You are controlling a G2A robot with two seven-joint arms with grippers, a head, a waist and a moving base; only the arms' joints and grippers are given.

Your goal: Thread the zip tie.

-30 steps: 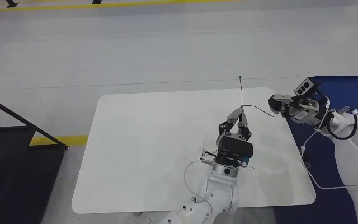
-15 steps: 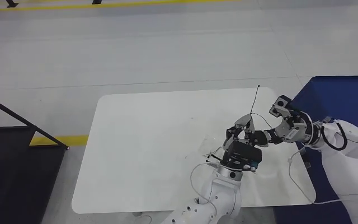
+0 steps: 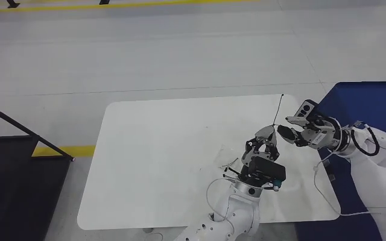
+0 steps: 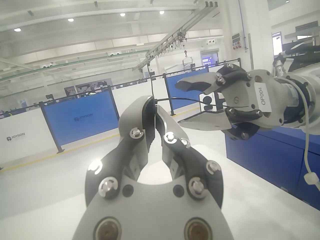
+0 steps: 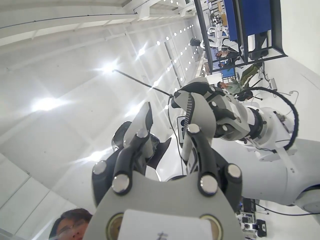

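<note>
Moved: our right pincer (image 3: pixel 288 129) came sideways toward the left pincer (image 3: pixel 268 134), fingers spread.
Tie: thin black plastic zip tie (image 4: pixel 175 98) clenched in left pincer, above the white worktop (image 3: pixel 151 169).
Axis: its curved tail runs sideways into the right pincer's opening.

We are counting one thin black plastic zip tie (image 3: pixel 278 109), two grey metal grippers, namely the left gripper (image 3: pixel 271 129) and the right gripper (image 3: pixel 285 132), each carrying two fingers, one white rounded-corner table (image 3: pixel 157 162), one blue panel (image 3: pixel 362 99) at the right, and two yellow floor stripes (image 3: pixel 120 6).
</note>
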